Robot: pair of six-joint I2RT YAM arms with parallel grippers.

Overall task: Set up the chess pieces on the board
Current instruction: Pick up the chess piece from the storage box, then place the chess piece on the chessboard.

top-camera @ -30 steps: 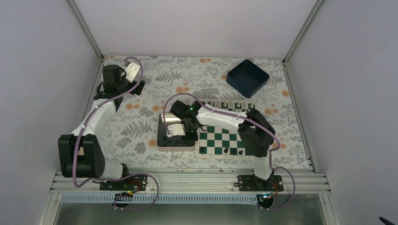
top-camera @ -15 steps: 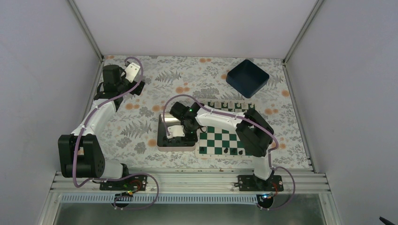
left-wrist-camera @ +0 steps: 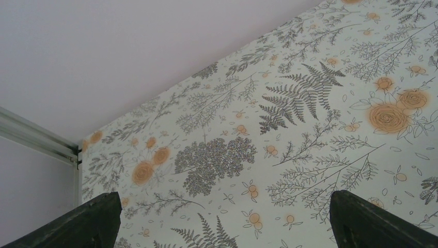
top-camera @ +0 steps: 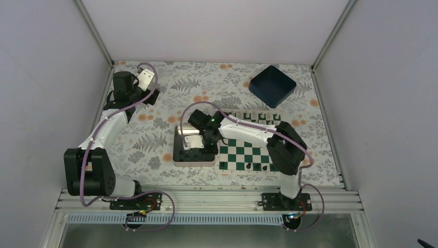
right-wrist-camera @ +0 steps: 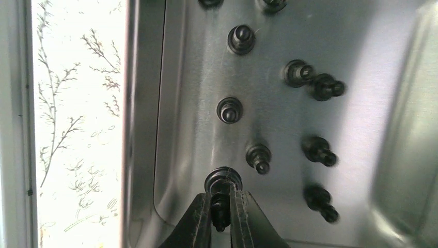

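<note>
Your right hand (right-wrist-camera: 221, 197) sits low in the tin (right-wrist-camera: 361, 46), pinched tight on one piece (right-wrist-camera: 223, 178). More pieces (right-wrist-camera: 230, 109) lie just ahead of it, and the board (top-camera: 243, 154) is off to its right. Your left hand (left-wrist-camera: 222, 206) hangs wide open over the worktop (left-wrist-camera: 289, 103).

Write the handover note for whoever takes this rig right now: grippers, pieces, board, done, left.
Left gripper: open, empty, over the floral cloth, away from the work.
Right gripper: shut on a black piece low inside the tin.
Done: a few chess pieces stand on the board, along its near and far edges.
Left: several loose pieces lie in the tin; carry each to its square.
</note>
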